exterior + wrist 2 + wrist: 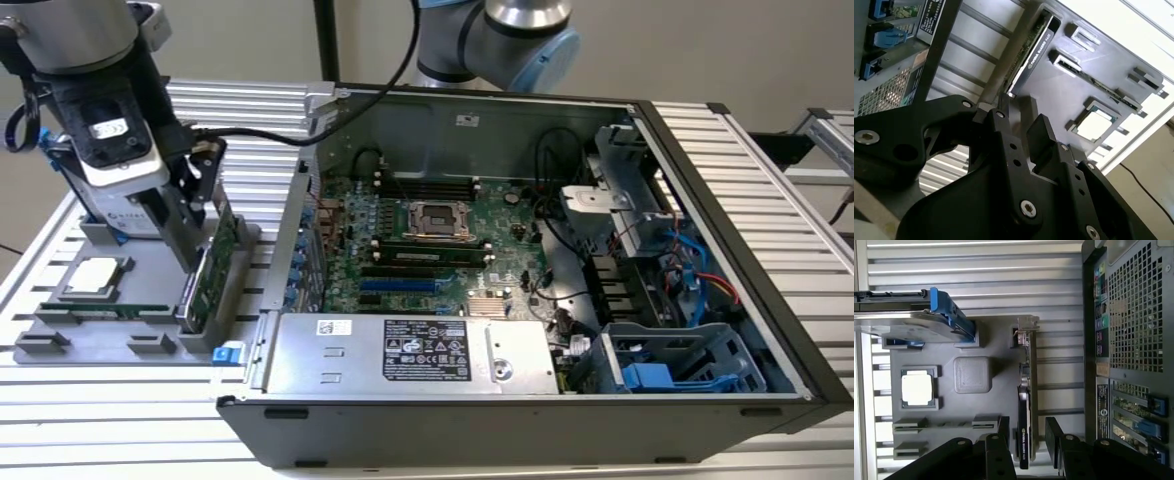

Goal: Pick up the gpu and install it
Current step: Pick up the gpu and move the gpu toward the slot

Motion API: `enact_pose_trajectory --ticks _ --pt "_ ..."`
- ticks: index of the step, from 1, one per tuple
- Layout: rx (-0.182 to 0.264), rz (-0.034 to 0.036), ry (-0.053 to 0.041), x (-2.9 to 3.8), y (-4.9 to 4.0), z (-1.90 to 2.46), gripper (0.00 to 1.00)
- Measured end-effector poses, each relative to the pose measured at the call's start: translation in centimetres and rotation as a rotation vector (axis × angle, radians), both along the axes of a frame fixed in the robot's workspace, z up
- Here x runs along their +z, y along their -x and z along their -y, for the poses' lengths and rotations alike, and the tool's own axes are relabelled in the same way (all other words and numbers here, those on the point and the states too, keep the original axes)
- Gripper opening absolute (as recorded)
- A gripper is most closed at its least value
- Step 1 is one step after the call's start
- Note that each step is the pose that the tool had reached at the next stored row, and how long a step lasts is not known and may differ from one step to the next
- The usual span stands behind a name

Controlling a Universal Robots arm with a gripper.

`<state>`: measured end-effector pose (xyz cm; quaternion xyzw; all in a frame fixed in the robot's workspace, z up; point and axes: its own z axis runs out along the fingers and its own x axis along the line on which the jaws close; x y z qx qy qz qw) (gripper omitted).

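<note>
Squarely over the thin, flat gpu (pixel 1024 405) standing edgewise in its grey tray (pixel 999 405), the black end effector (pixel 1028 424) hangs released, fingers (pixel 1053 434) straddling it.

Computer case (pixel 534 430) sits on desk (pixel 107 420), at exterior view's right. Parts tray (pixel 80 345) just beside it, at exterior view's left. Gpu (pixel 211 285) on edge in tray slot nearest case. Processor (pixel 94 275) flat, farther from case. Tool (pixel 1026 425) over gpu, fingers (pixel 1053 435) apart on either side.
</note>
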<state>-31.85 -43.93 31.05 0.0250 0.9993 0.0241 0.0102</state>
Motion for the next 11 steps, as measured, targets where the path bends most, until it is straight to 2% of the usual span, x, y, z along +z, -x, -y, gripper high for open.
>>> enact_pose_trajectory --ticks 11 --pt "0.000 0.0001 -0.0001 -1.56 -0.17 0.00 1.00"
